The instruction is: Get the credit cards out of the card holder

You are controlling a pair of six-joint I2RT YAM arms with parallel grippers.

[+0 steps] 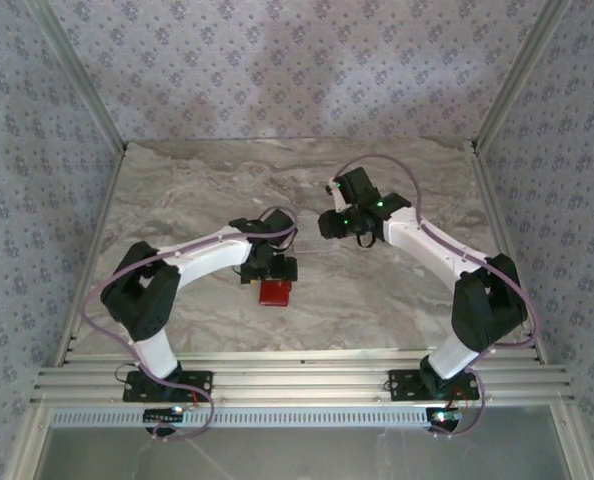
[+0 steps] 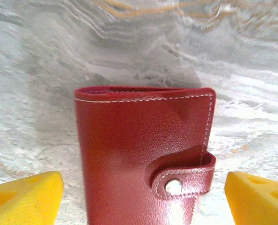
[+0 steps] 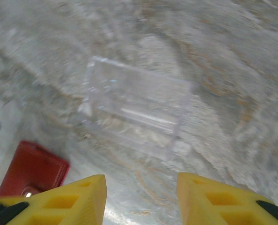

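From above, the red card holder (image 1: 275, 292) lies on the marble table (image 1: 177, 190), left of centre, just below the left gripper (image 1: 268, 272); the right gripper (image 1: 327, 226) hovers beyond it, a little to the right. Left wrist: the holder is closed, snap tab (image 2: 182, 181) fastened, between 2 wide-spread fingers (image 2: 26, 197) that grip nothing. Right wrist: 2 partly parted, empty fingers (image 3: 69, 201) above a clear tray (image 3: 136, 110), the holder at near left.
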